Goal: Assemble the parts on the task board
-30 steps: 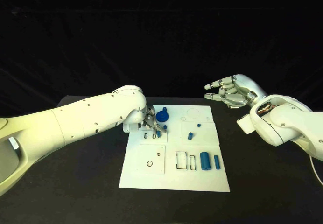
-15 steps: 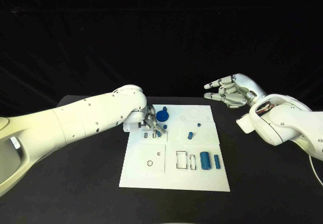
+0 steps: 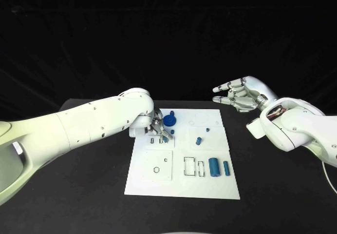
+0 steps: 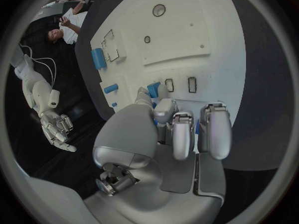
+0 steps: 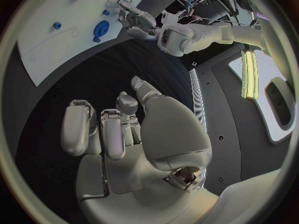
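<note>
The left hand [image 3: 156,127] reaches over the task board's [image 3: 151,185] far left part, its fingers [image 4: 182,134] pinching a small blue part [image 4: 153,89] above the slots. The right hand [image 3: 242,95] hovers beyond the board's far right corner, fingers loosely curled, holding nothing. No readable writing.

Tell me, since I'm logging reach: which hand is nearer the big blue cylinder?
Left. The left hand works over the board's far left part; the right hand hovers beyond the board's far corner.
</note>
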### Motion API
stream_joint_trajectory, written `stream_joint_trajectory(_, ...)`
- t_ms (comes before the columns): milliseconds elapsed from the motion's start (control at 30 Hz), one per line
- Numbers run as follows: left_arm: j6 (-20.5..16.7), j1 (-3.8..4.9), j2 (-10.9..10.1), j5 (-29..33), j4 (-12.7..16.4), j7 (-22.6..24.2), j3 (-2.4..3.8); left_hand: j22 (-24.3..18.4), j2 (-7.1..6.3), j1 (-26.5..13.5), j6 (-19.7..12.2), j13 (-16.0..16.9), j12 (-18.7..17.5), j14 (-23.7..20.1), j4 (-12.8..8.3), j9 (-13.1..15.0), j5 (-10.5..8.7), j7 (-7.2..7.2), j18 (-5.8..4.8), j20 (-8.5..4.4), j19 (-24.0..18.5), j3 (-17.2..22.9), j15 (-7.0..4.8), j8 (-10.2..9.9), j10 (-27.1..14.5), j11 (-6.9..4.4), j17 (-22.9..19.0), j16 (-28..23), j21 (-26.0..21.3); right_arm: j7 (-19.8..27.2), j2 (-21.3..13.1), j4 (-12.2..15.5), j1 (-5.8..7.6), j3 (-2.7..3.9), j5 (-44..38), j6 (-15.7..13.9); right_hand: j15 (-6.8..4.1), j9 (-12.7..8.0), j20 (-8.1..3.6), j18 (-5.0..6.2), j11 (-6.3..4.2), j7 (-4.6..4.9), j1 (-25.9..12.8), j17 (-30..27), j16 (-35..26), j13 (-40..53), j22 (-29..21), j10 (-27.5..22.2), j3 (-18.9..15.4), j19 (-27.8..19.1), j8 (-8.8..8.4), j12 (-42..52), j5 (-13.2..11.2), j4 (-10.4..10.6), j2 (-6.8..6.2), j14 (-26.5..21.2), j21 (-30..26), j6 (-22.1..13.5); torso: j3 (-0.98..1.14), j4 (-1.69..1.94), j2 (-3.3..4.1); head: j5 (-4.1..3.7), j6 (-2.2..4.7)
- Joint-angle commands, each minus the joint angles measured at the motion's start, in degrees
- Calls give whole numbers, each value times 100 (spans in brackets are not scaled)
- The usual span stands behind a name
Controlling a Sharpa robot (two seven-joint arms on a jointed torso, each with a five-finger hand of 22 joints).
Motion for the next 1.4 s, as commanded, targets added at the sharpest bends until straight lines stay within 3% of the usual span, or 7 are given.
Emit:
stream_joint_trajectory(33,100,-8,27,44,-28,-5,2,445,42,111,-61,-6,14,602,-31,21,-6,0,-85,-28,205,70,-5,31,9,1,1506,14,36,32,6,4,-2,0,-15,76,3,2,-4,45,7,-6,32,649,-32,2,-1,-12,-23,-28,36,4,49,-12,13,400,-29,45,3,0,-1,0,-12)
stream_joint_trajectory(400,69,-33,8,245,-21,13,4,425,355,1375,-318,-94,-140,602,-758,46,196,-52,-75,-77,185,1158,-62,-175,-133,-60,1506,14,15,22,2,8,-2,0,-13,120,3,2,-4,45,7,-6,32,649,-32,2,-1,-12,-23,-28,36,4,49,-12,13,400,-29,45,4,-1,-5,5,-24)
stream_joint_trajectory(500,6,-37,-27,346,5,29,11,428,-46,1277,-309,-157,-235,602,-758,81,321,70,-74,-42,178,2151,17,-268,-143,9,1506,14,8,21,2,11,-2,0,-11,137,4,2,-4,45,8,-5,30,644,-37,-2,-4,-13,-24,-28,36,2,56,-9,13,399,-30,45,2,0,-1,4,-17)
stream_joint_trajectory(533,-24,-39,-43,380,16,38,14,434,-428,1100,-310,-167,-248,602,-737,131,307,108,-63,-39,178,2846,-15,-296,-125,-15,1506,14,7,20,1,13,-2,0,-10,142,4,2,-4,45,8,-5,30,644,-37,-2,-4,-13,-24,-28,36,2,56,-9,13,399,-30,45,3,1,-2,4,-20)
stream_joint_trajectory(633,-117,-41,-96,442,50,68,21,436,-590,963,-280,-163,-239,602,-730,189,329,68,-75,-12,177,3377,19,-271,-103,-26,1506,14,4,15,-2,16,-2,-1,-9,156,4,2,-4,45,8,-5,30,644,-37,-2,-4,-13,-24,-28,36,2,56,-9,13,399,-30,45,7,8,-4,3,-26)
stream_joint_trajectory(733,-209,-42,-171,513,102,101,29,447,-1190,263,-254,-152,-208,602,-834,445,292,64,-72,-4,180,4892,23,-147,-39,25,1506,14,-3,10,-7,15,-2,-2,-6,168,4,2,-4,45,8,-5,27,643,-38,0,-5,-11,-27,-28,36,5,58,-7,11,399,-31,45,6,10,-6,9,-26)
stream_joint_trajectory(1400,-941,-133,-543,340,484,233,22,476,-1353,-146,-246,-93,-136,602,-1150,666,342,25,-78,-14,197,5562,1,-41,42,2,1506,14,3,-75,-2,-25,-6,-21,3,384,10,-2,0,60,14,-3,-17,596,-82,-57,-85,-49,-89,-63,30,-41,-21,29,-24,386,-80,34,-1,8,-1,74,-28)
